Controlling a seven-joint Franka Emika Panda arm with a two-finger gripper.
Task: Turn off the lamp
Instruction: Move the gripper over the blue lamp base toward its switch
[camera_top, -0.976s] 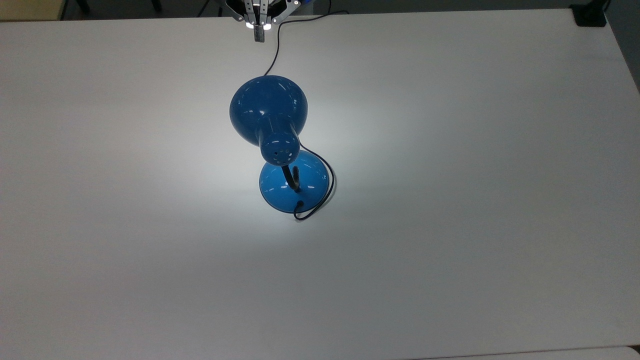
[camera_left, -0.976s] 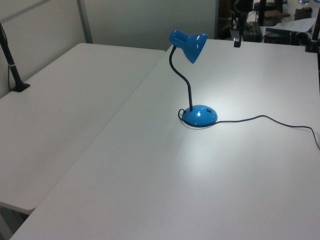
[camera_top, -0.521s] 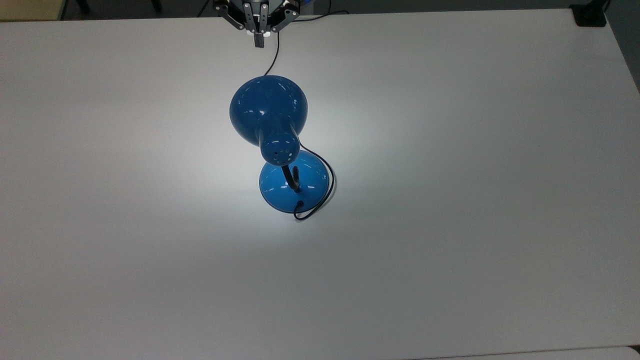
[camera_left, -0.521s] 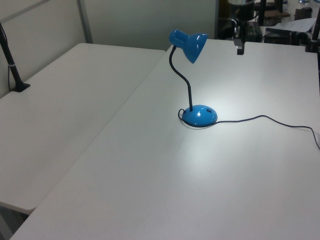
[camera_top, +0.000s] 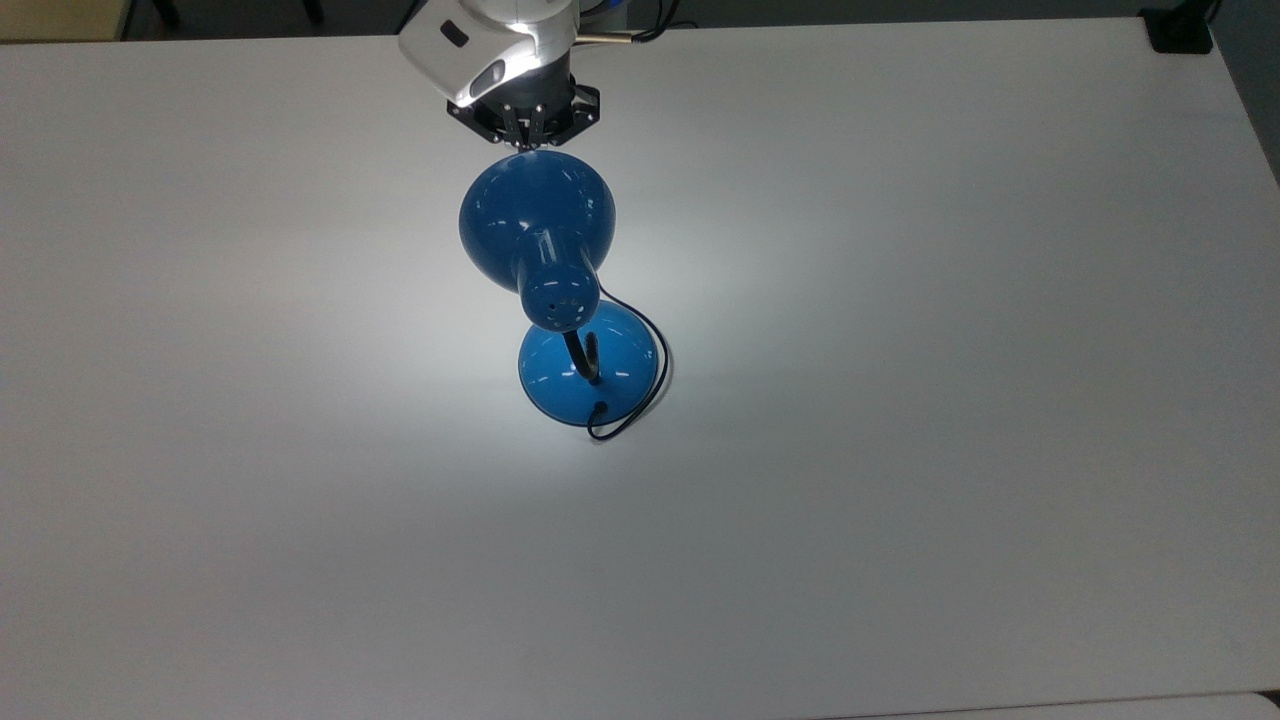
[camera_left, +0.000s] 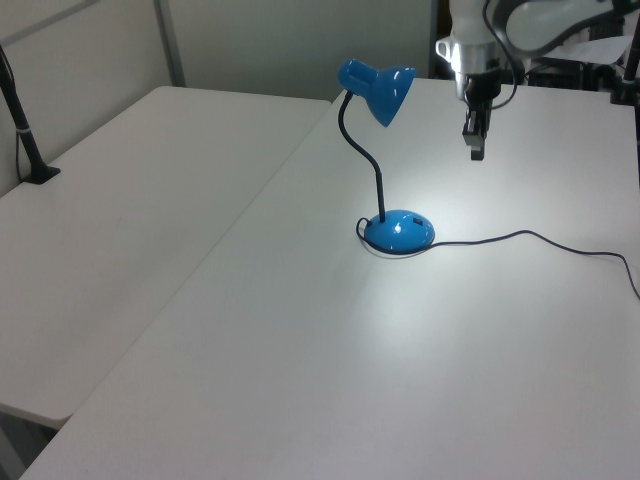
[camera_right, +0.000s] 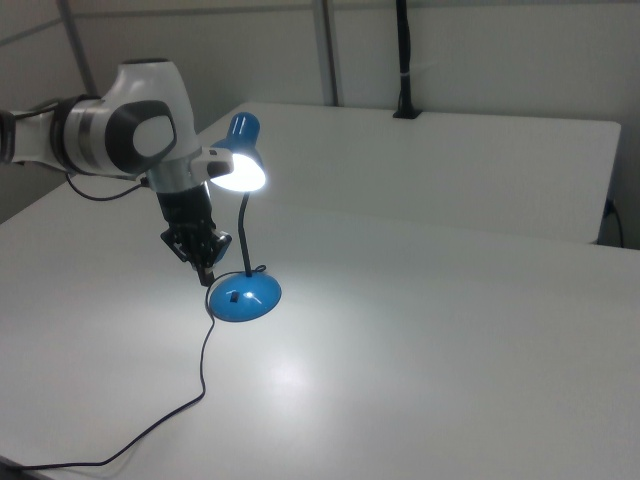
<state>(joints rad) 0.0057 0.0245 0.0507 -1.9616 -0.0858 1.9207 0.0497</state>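
Top view puts the glossy blue desk lamp near the middle of my white tabletop, its domed shade lit and casting a bright pool around the round blue base. I see the gripper just beyond the shade's rim, pointing down, its fingers pressed together with nothing between them. From the left view it hangs above the tabletop, apart from the lamp. A thin black cord trails from the base across the tabletop.
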